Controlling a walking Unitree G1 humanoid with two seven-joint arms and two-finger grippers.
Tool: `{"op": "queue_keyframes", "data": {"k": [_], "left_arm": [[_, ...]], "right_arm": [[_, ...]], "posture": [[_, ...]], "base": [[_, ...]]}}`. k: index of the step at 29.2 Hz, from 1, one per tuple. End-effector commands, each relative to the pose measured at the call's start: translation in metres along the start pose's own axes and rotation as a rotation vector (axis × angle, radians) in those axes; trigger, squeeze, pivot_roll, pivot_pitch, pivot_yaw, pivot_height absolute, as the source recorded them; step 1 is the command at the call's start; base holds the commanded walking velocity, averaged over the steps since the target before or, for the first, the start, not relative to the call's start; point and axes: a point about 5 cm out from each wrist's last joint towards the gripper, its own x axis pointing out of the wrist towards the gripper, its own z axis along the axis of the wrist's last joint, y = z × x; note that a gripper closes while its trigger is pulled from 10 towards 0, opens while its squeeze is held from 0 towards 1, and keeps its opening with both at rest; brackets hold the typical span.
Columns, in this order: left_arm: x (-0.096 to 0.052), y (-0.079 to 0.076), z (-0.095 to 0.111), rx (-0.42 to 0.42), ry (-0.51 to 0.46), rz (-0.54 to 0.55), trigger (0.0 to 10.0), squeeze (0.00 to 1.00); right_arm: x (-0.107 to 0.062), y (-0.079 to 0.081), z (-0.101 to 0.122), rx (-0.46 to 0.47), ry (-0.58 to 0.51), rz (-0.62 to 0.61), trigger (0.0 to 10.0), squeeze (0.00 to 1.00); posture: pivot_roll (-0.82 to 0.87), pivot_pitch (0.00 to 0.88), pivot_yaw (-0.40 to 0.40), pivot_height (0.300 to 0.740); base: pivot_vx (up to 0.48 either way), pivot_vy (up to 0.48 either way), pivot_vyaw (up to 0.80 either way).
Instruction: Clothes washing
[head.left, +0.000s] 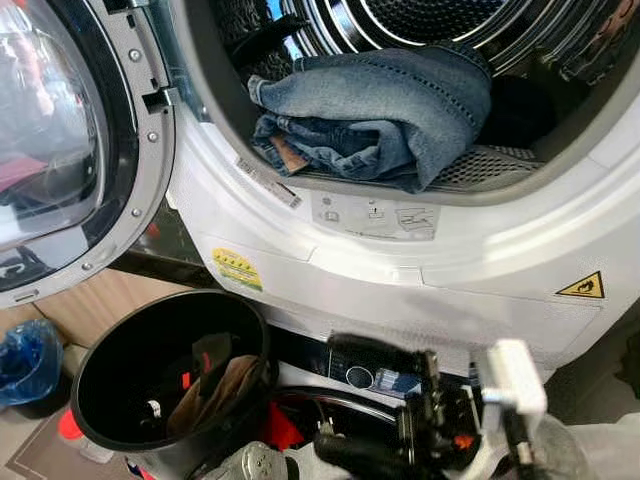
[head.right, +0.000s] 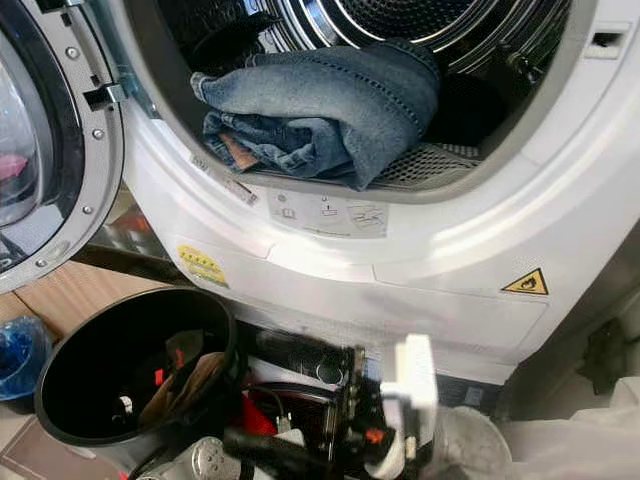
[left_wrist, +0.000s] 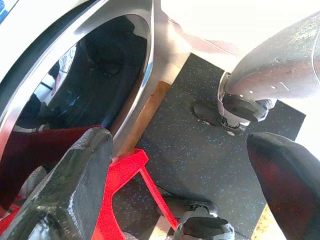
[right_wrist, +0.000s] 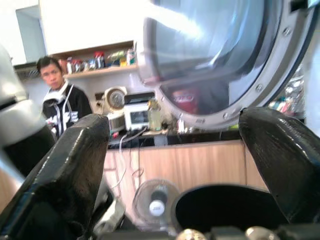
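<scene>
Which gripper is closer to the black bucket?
Probably the right. The right gripper is open and faces the bucket's mouth just ahead of it. The left gripper, also open, points down at the floor mat.

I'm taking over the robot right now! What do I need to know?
Left gripper: open, empty, low over the floor mat.
Right gripper: open, empty, facing the black basket.
Washer door is open. Folded jeans lie at the front of the drum, partly on its lip.
The basket below holds a few small items.
Left: push jeans fully in, load the clothes still in the basket, shut door.
</scene>
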Motion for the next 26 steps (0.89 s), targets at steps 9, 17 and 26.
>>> {"op": "queue_keyframes", "data": {"k": [9, 17, 26], "left_arm": [[-0.003, -0.003, -0.011, -0.028, 0.042, -0.01, 10.0, 0.0], [-0.004, -0.002, -0.012, -0.028, 0.045, -0.006, 10.0, 0.0], [-0.005, -0.001, -0.013, -0.022, 0.053, 0.01, 10.0, 0.0]], "right_arm": [[0.042, -0.031, 0.035, -0.198, -0.111, -0.169, 10.0, 0.0], [0.083, -0.031, 0.047, -0.226, -0.188, -0.074, 10.0, 0.0], [0.117, -0.054, 0.053, -0.368, -0.114, -0.089, 10.0, 0.0]], "posture": [[-0.13, 0.023, 0.109, 0.74], [-0.13, 0.03, 0.119, 0.74], [-0.12, 0.029, 0.12, 0.74]], "base": [[0.0, 0.0, 0.0], [0.0, 0.0, 0.0], [0.0, 0.0, 0.0]]}}
